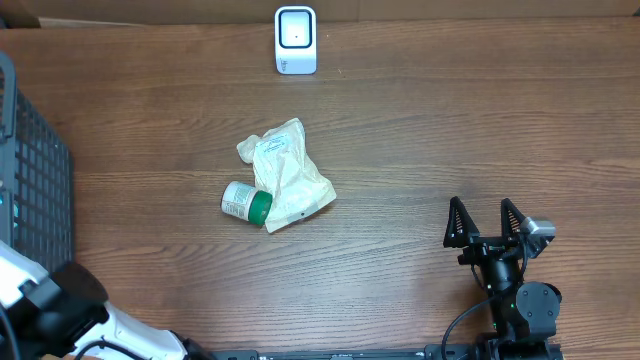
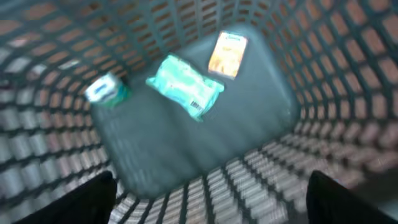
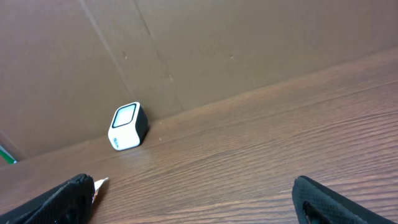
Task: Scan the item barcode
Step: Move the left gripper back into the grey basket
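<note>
Apparently this is a gap between items: neither hand carries anything. The left hand [image 2: 211,180] hangs over the dark mesh basket [image 1: 35,170] at the left edge of the counter [image 1: 450,130], its fingers apart and nothing between them. Its camera looks down onto a teal packet [image 2: 185,87], an orange packet [image 2: 227,55] and a small white-and-blue item [image 2: 106,90] lying on the basket floor. The view is blurred, so no more can be read from them.

The right hand [image 1: 485,222] rests low at the near right, fingers spread wide and empty, pointing toward the white scanner [image 1: 295,40] standing at the far edge.

What looks left to scan lies in the basket; mid-counter, in front of the scanner and well apart from both hands, lie a crumpled cream pouch [image 1: 285,175], and a white bottle with a green cap [image 1: 245,202] on its side, the cap touching the pouch's left edge.

I judge the step in hand to be fetching the next item. That calls for the left hand to reach down into the basket, close on one packet alone without dragging its neighbour, then turn its barcode to face the scanner window. Where the pouch's or the bottle's barcode sits cannot be seen from here
</note>
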{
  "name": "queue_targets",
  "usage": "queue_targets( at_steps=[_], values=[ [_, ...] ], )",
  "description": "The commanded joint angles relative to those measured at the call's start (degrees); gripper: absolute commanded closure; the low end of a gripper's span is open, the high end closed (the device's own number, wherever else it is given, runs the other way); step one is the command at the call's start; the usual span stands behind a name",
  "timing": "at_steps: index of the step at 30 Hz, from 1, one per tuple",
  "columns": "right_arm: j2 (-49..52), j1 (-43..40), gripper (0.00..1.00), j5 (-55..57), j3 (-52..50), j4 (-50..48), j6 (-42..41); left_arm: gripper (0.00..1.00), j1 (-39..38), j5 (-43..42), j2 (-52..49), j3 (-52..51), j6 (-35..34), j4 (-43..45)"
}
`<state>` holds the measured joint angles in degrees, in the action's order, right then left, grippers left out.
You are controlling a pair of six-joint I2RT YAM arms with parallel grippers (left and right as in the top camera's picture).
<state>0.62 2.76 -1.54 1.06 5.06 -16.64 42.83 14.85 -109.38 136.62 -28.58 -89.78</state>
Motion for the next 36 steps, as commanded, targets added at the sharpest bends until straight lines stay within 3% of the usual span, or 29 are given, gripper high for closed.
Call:
queue_targets(
  at_steps=[1,7,13,21,22,25,28,36],
  values=[
    [-0.46,0.33,0.00,-0.07,-0.61,-0.42,0.20,0.20,0.33,0.61,-2.08,-8.94,-1.20,7.06],
    [-0.46,0.33,0.00,-0.07,-0.61,-0.42,0.20,0.16,0.68,6.88,-3.13,-27.28,2.58,24.35],
    [-0.46,0.33,0.00,-0.07,-0.61,-0.42,0.20,0.16,1.95,2.36,-6.91,-37.68,18.84,43.43],
    [-0.46,0.33,0.00,-0.07,-0.61,-0.42,0.20,0.23,2.25,2.47,-14.32,-37.68,19.91,46.90],
    [-0.46,0.33,0.00,-0.09,-0.61,-0.42,0.20,0.32,2.25,2.71,-16.11,-37.68,20.94,46.27],
    [-0.46,0.33,0.00,-0.09,-0.61,-0.42,0.20,0.41,2.27,5.14,-17.92,-37.68,20.13,45.42],
    [-0.46,0.33,0.00,-0.09,-0.61,-0.42,0.20,0.41,2.60,6.60,-18.27,-37.68,16.52,44.54],
    [-0.46,0.33,0.00,-0.07,-0.61,-0.42,0.20,0.44,4.17,6.75,-18.40,-37.70,16.41,41.00]
  ],
)
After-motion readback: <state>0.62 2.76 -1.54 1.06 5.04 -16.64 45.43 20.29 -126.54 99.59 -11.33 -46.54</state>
